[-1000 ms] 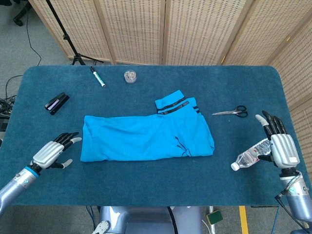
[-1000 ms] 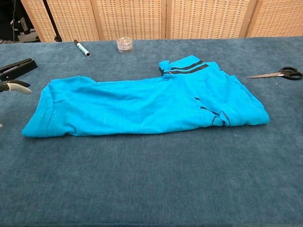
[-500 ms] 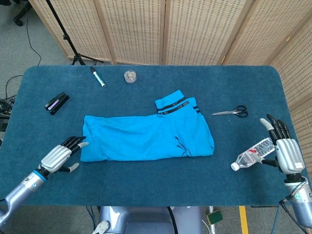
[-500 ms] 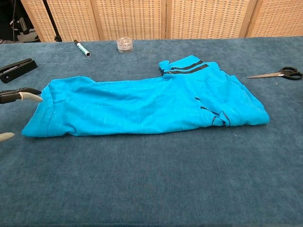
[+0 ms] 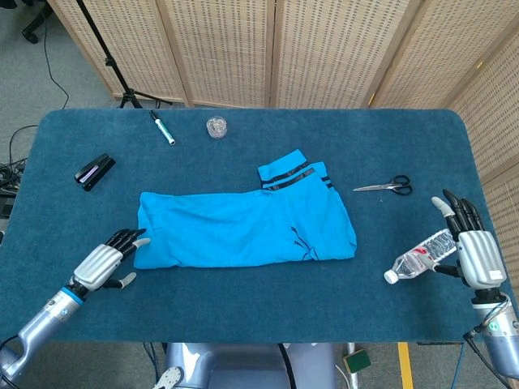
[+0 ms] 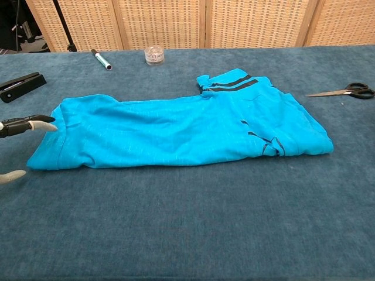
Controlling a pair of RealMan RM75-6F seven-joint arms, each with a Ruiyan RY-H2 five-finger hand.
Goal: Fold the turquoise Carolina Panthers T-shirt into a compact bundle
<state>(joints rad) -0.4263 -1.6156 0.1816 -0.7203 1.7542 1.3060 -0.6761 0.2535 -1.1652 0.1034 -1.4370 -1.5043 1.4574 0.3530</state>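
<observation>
My head camera looks steeply down from above the near edge, taking in the whole dark blue carpeted table [image 5: 243, 300] with the wicker folding screens [image 5: 324, 49] beyond. My chest camera sits low and close, facing across the tabletop. Both share the folded turquoise T-shirt [image 5: 243, 227] [image 6: 176, 132] and black-handled scissors [image 5: 385, 187] [image 6: 345, 91].

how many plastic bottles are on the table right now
1. A single clear plastic bottle lies on its side near the table's right front edge, just beside the right hand. The chest view does not show it. None seems hidden elsewhere.
</observation>
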